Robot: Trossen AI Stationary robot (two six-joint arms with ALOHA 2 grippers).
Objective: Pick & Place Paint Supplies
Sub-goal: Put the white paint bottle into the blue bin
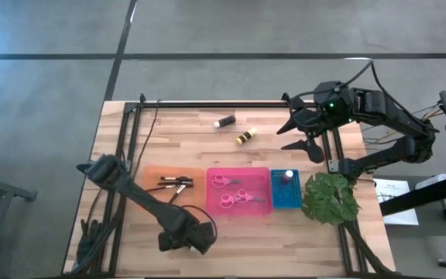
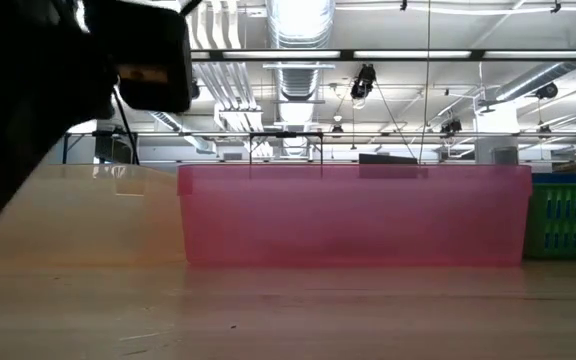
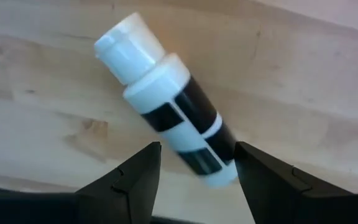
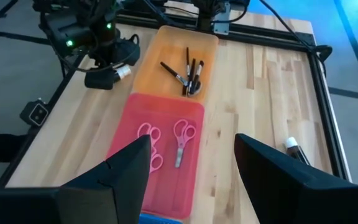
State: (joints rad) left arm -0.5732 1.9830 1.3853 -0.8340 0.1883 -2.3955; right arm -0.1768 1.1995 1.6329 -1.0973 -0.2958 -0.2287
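A white paint bottle (image 3: 166,106) with a black label shows large in the left wrist view, its base end between the fingers of my left gripper (image 1: 186,237), which hangs over the table's near edge, in front of the orange tray (image 1: 152,174). That tray holds thin dark brushes (image 1: 175,184). Three pink-handled scissors (image 1: 235,191) lie in the pink tray (image 1: 262,174). A black bottle (image 1: 224,121) and a yellow bottle (image 1: 245,138) lie on their sides on the far part of the table. My right gripper (image 1: 304,136) is raised at the far right, open, with nothing in it. My left gripper has the white bottle's base end (image 3: 213,168) between its two fingers, which point steeply down and lie across the bottle. The bottle sticks out sideways, its cap end (image 3: 124,40) away from the fingers. Whether it touches the table I cannot tell.
A blue tray (image 1: 287,199) with a small bottle (image 1: 287,177) stands to the right of the pink tray, and a green leafy plant (image 1: 331,198) lies beside it at the near right. A black frame (image 1: 207,103) runs along the table's far edge and its sides.
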